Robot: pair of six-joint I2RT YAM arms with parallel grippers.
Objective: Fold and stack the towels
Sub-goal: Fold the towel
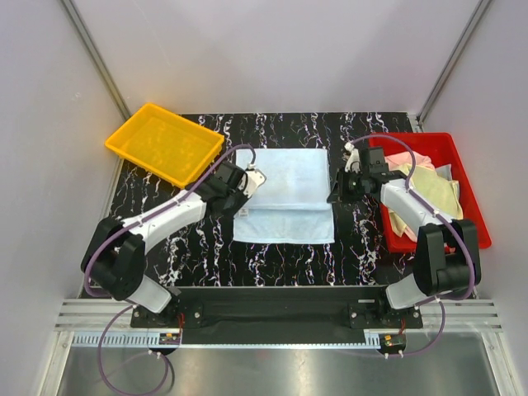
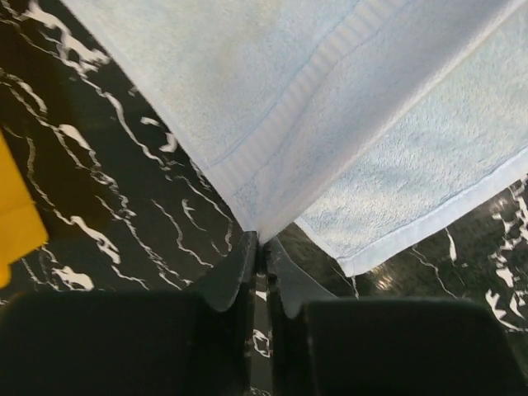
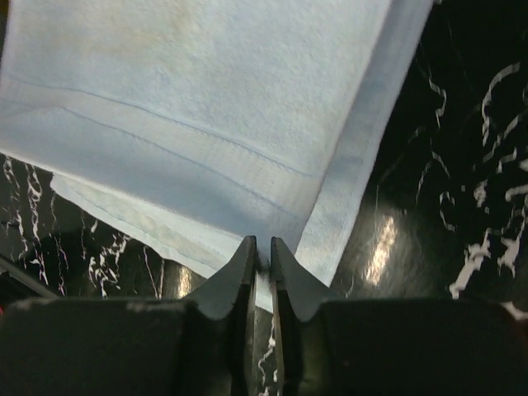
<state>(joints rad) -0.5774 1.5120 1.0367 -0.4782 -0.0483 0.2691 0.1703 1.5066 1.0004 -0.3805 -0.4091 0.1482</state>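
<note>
A light blue towel [image 1: 285, 194] lies folded over on the black marbled table [image 1: 363, 239], its upper layer ending short of the near edge. My left gripper [image 1: 254, 177] is at the near left corner of its upper layer. In the left wrist view the towel [image 2: 346, 107] is drawn up to a point in the nearly closed jaws of that gripper [image 2: 260, 241]. My right gripper [image 1: 340, 188] is at the near right corner of the upper layer. In the right wrist view an edge of the towel [image 3: 206, 107] passes between the narrow jaws of that gripper [image 3: 261, 243]. A pale yellow towel [image 1: 433, 190] and a pink towel [image 1: 417, 158] lie crumpled in the red tray [image 1: 437, 138].
A yellow tray [image 1: 165, 142] sits at the far left of the table, and its corner [image 2: 12, 223] shows in the left wrist view. The red tray stands at the right edge, close to the right arm. White walls close in the table.
</note>
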